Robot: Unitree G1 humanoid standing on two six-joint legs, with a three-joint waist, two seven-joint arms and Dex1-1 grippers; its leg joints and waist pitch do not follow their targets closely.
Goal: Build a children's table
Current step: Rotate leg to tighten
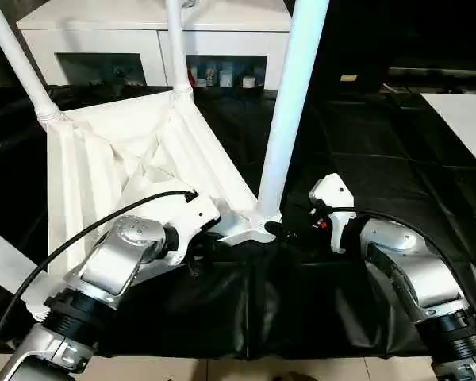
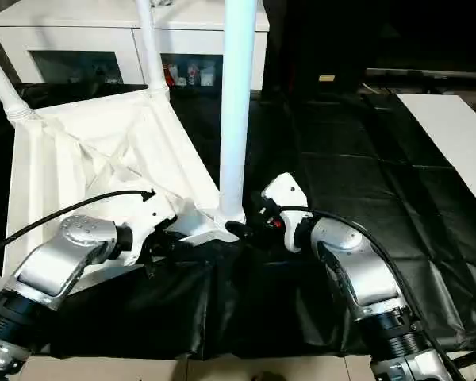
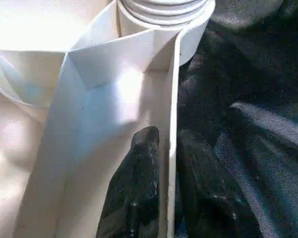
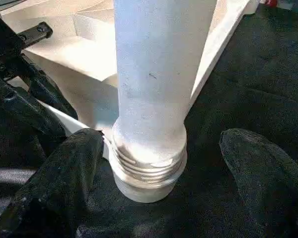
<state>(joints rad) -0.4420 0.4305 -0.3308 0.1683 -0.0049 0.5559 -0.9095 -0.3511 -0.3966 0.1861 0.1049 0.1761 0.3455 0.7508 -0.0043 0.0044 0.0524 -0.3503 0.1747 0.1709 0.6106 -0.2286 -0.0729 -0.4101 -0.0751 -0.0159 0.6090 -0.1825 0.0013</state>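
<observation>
Our left gripper (image 3: 168, 188) pinches the tabletop rim (image 3: 173, 99); our right gripper (image 4: 154, 188), spread wide, straddles the upright leg (image 4: 154, 74) at centre frame

Children's table (image 1: 135, 151) — white throughout, ribbed underside forming crossed pattern; legs (image 1: 289, 103) white, pale bluish sheen. Cloth (image 2: 365, 175) beneath was black, glossy. Forearms (image 1: 119, 262) silver, wrist housings white. Gripper fingers (image 4: 54, 183) black, matte. Cable (image 1: 79, 238) black. Cabinet (image 1: 151, 36) white — dark glass fronts.
</observation>
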